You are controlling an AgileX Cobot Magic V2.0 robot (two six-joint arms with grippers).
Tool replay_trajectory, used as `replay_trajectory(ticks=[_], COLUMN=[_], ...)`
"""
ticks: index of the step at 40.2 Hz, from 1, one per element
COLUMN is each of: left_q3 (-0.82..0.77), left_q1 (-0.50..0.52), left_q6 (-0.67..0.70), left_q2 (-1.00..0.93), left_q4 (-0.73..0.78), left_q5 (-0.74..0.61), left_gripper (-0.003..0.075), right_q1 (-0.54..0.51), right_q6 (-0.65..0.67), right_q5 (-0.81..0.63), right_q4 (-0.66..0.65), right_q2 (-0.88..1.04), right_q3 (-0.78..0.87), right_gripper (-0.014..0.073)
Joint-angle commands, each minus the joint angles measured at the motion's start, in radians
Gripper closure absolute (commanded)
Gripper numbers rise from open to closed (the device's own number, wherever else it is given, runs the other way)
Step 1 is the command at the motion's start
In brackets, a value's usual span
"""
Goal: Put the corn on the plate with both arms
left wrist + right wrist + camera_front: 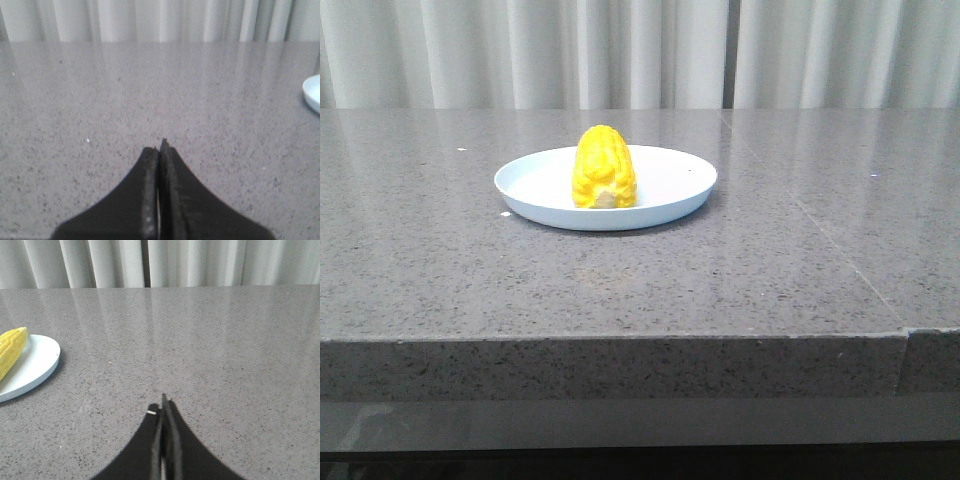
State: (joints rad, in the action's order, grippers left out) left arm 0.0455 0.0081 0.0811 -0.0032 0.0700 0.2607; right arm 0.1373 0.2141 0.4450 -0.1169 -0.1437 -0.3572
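The yellow corn [604,167] lies on the pale blue-white plate [665,190] in the middle of the grey stone table, its cream stub end toward the camera. Neither gripper shows in the front view. My left gripper [160,148] is shut and empty over bare table, with only the plate's edge [312,93] showing at one side of its view. My right gripper [162,405] is shut and empty over bare table, with the plate [35,365] and the corn's tip [11,350] off to one side, well apart from it.
The grey speckled table [440,260] ends in a front edge near the camera, with a seam [840,250] running down its right part. White curtains [620,50] hang behind the table.
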Motion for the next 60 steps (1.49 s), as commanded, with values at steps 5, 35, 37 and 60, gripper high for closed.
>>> replay_trajectory(ticks=[5, 35, 37, 60], left_q3=[-0.051, -0.053, -0.053, -0.053], left_q1=[0.003, 0.003, 0.003, 0.003], left_q6=[0.004, 0.004, 0.004, 0.004], left_q2=[-0.021, -0.021, -0.021, -0.021], left_q4=[0.003, 0.003, 0.003, 0.003], left_q5=[-0.181, -0.211, -0.211, -0.211], left_gripper=[0.0741, 0.0741, 0.0741, 0.0741], right_q1=[-0.005, -0.005, -0.005, -0.01], right_q6=[-0.011, -0.011, -0.011, -0.214], right_q5=[-0.084, -0.084, -0.084, -0.312], right_q4=[-0.014, -0.014, -0.014, 0.154], right_q2=[-0.01, -0.01, -0.01, 0.052], right_q3=[-0.026, -0.026, -0.026, 0.197], right_gripper=[0.0662, 0.0662, 0.0662, 0.0662])
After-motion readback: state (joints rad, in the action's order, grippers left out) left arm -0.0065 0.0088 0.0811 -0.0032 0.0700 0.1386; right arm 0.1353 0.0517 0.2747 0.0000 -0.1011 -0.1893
